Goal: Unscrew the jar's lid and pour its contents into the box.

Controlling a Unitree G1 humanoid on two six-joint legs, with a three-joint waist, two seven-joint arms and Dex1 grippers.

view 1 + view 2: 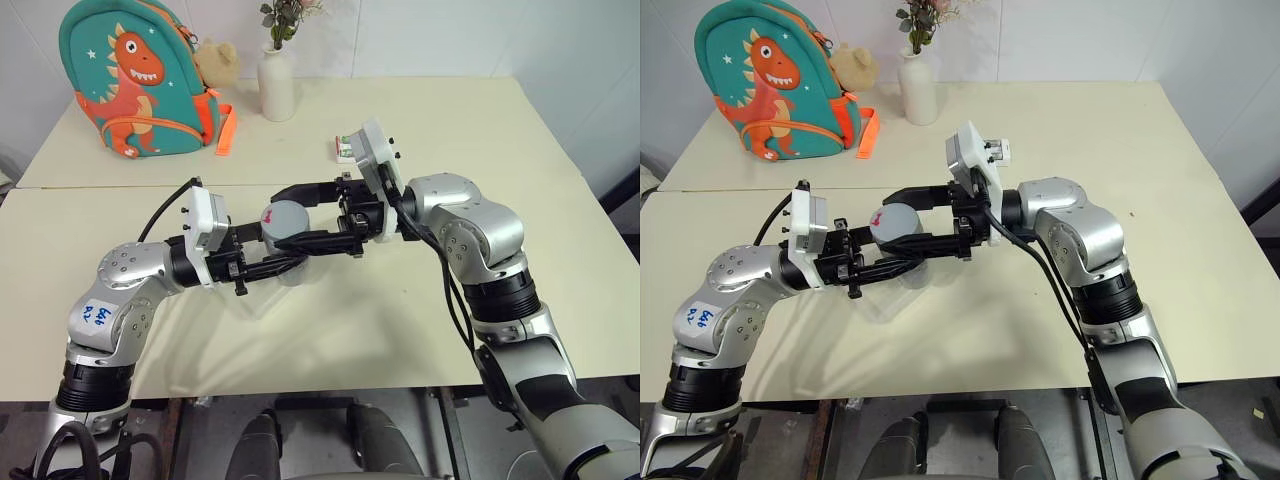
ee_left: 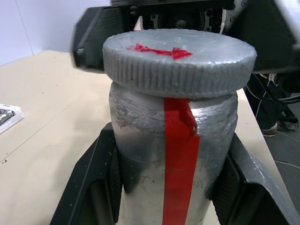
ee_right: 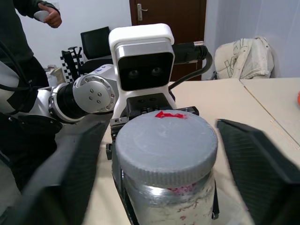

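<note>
I am holding the jar [image 1: 288, 262] upright above the desk [image 1: 420, 330] with my left hand [image 1: 283, 264], its fingers clamped tight on the silver body. My right hand [image 1: 902, 217] is reaching in level from the other side, fingers flanking the lid [image 1: 895, 219]; they look just short of touching it, though I cannot be sure. The lid is sitting on the jar.
</note>
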